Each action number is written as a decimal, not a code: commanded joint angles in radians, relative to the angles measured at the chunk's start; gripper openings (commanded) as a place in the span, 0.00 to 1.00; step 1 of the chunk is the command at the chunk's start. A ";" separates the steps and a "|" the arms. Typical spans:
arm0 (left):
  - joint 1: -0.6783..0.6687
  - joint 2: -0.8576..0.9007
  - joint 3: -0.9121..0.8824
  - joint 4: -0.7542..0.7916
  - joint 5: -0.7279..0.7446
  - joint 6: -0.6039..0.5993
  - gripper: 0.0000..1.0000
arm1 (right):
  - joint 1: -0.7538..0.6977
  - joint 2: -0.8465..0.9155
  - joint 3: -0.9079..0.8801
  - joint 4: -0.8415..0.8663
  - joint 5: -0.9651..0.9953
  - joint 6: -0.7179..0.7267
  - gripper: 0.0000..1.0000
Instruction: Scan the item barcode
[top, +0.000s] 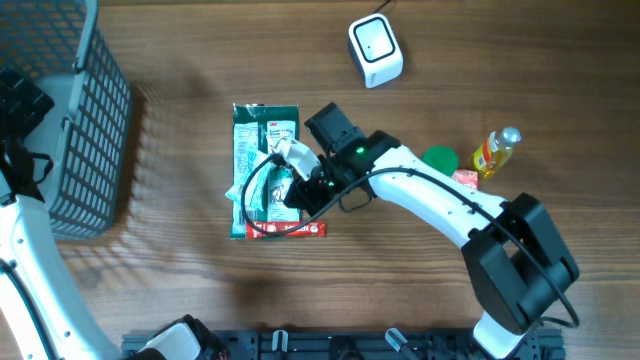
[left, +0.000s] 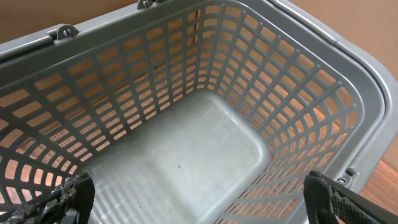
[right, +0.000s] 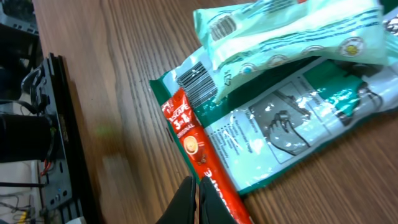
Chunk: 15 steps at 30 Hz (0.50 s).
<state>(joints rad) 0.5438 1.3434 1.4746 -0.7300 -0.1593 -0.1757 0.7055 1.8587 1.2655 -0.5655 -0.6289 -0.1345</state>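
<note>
The right claw (right: 198, 198), shut on nothing in the air near the red packet (right: 199, 149) lying on the table (top: 150, 280) against the green bag (right: 280, 134), should lift it slowly and show its barcode to the white scanner (top: 375, 50).

The table (top: 200, 290) carries three flat packets in one pile: one dark green packet (top: 262, 135) (right: 280, 137), one pale mint packet (top: 233, 192) (right: 292, 34) and one red sachet (top: 290, 230) (right: 199, 149). Two barcodes show, on the dark green packet and the pale mint packet. There is one white scanner (top: 375, 50) and one grey basket (top: 95, 130) (left: 186, 155). To the right lie three small things: one yellow bottle (top: 497, 152), one green round object (top: 438, 158) and one small pink item (top: 466, 178). Two robot arms are in view, one right arm (top: 440, 195) and one left arm (top: 20, 230).
</note>
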 joint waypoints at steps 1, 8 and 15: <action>0.004 -0.002 0.006 0.003 0.005 0.018 1.00 | 0.023 0.001 -0.005 0.007 -0.024 0.005 0.04; 0.004 -0.002 0.006 0.002 0.005 0.018 1.00 | 0.037 0.001 -0.006 0.000 0.090 -0.005 0.07; 0.004 -0.002 0.006 0.002 0.005 0.018 1.00 | 0.038 0.001 -0.059 -0.019 0.130 -0.067 0.34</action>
<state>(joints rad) 0.5438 1.3434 1.4746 -0.7300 -0.1593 -0.1757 0.7391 1.8587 1.2457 -0.5907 -0.5480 -0.1879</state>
